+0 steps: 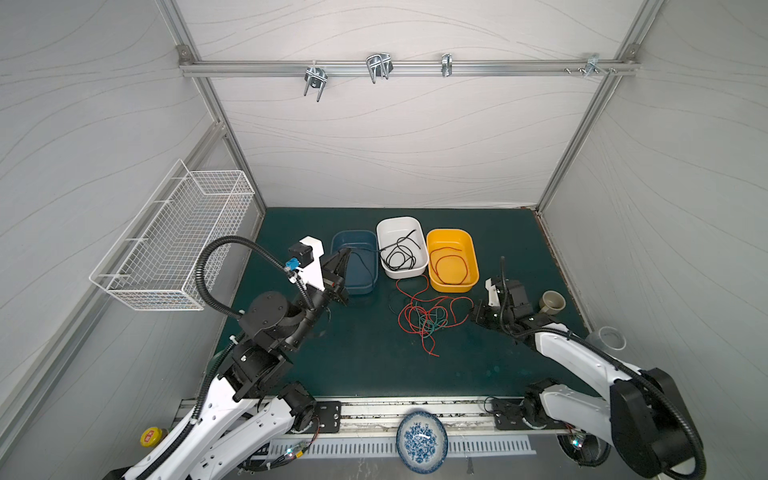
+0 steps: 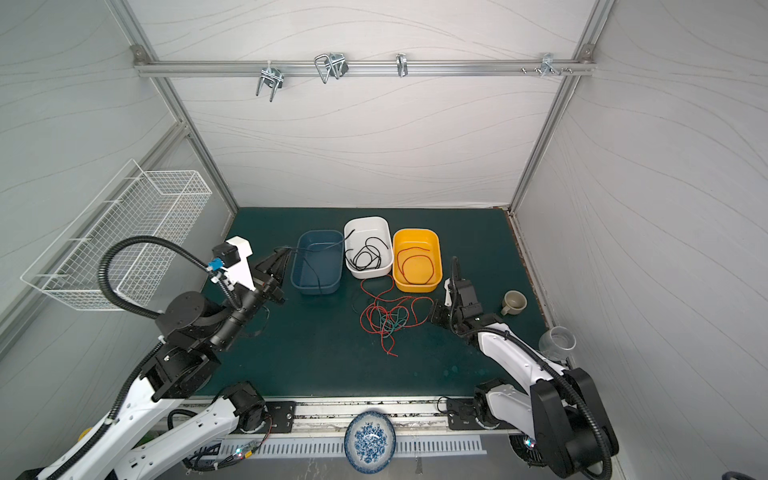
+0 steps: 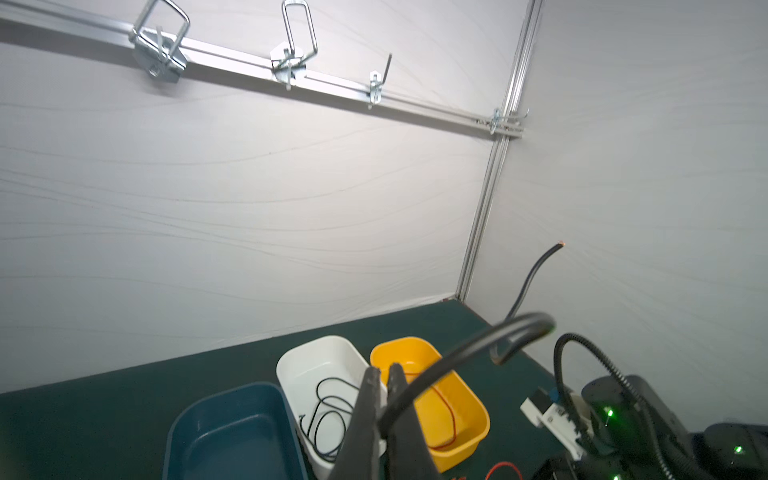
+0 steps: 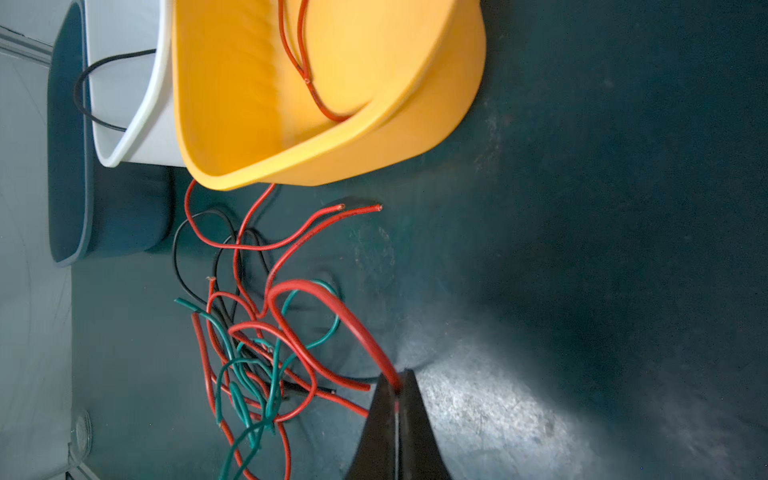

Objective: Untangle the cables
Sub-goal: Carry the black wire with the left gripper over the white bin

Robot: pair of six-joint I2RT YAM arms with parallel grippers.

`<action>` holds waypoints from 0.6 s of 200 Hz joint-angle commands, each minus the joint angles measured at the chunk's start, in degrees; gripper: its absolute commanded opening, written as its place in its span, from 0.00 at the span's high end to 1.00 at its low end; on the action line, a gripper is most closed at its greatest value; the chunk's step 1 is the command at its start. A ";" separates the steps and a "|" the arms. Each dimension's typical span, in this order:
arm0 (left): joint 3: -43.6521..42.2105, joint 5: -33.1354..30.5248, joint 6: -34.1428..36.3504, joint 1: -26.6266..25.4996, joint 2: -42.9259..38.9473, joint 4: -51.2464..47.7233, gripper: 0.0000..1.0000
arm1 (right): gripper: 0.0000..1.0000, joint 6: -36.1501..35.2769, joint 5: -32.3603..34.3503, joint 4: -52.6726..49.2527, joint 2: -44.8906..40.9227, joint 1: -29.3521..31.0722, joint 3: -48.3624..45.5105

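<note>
Pressed together right at the lens, my right jaws pinch a thin red cable (image 4: 299,284) that arches up from the tangle of red, teal-green and black cables (image 1: 428,322). The tangle lies on the dark green worktop (image 1: 374,365), just in front of a row of three rectangular plastic tubs, with my right arm low at its right edge. My left jaws, raised at the left rim of the blue tub (image 1: 357,284), are clamped on a thin black cable (image 3: 528,322). It curves away from the tips, and a length of it trails across that tub. In the middle, the white tub (image 1: 392,230) holds a coiled black cable (image 1: 399,252). Beside it, the yellow tub (image 1: 453,239) holds a looped red cable (image 4: 308,82).
</note>
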 commanded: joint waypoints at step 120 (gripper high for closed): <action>16.22 3.19 2.43 4.26 30.08 9.56 1.00 | 1.00 -0.29 2.50 3.21 -0.18 5.53 -0.13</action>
